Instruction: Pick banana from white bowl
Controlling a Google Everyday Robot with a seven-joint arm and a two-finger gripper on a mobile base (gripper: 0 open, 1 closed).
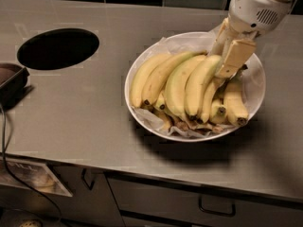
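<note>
The white bowl (255, 86) stands on the steel counter, lined with crinkled paper and full of several bananas. The banana (177, 84), long, thick and greenish toward its stem, lies near the middle of the bunch with its dark tip toward the front. My gripper (226, 60) reaches down from the upper right into the back right of the bowl. It sits at the stem ends of the middle bananas and touches them. The stems under it are hidden.
A black oval hole (57, 48) is cut into the counter at the left. A dark object (10, 82) and a cable sit at the left edge. Drawers with handles (217, 207) run below the counter's front edge. Dark tiles back the counter.
</note>
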